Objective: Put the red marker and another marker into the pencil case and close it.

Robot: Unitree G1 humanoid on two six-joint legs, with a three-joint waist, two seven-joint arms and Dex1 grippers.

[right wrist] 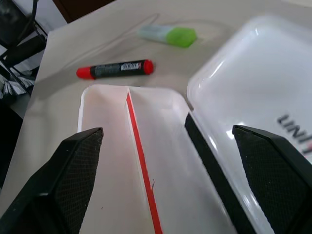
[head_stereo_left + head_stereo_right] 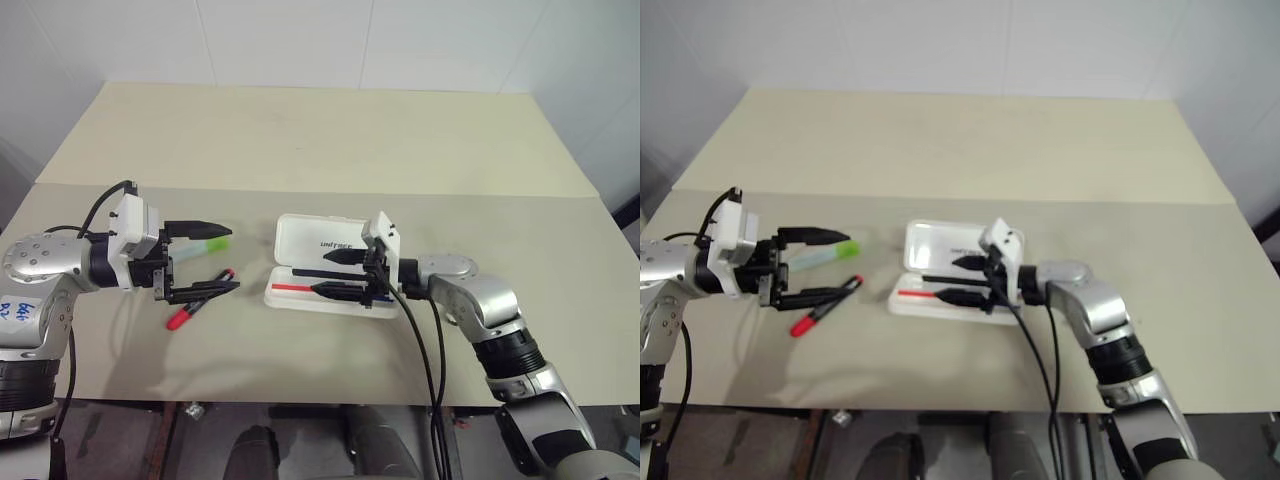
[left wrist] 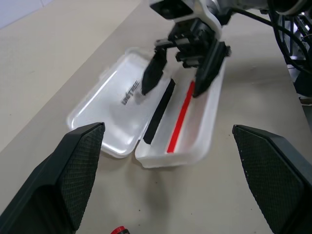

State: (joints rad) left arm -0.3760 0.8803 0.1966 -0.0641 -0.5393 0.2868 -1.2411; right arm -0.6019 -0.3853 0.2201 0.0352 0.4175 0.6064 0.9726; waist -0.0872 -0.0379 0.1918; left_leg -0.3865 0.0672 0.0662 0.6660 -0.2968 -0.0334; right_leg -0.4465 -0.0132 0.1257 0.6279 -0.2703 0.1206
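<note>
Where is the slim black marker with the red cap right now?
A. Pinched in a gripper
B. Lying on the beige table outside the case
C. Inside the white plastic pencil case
B: the slim black marker with the red cap lies on the beige table, beside the open white plastic pencil case, whose tray holds no marker.

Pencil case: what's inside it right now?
The pencil case lies open and holds no marker, just its red stripe. The red marker and green marker lie on the table. The right gripper hides part of the tray.
</note>
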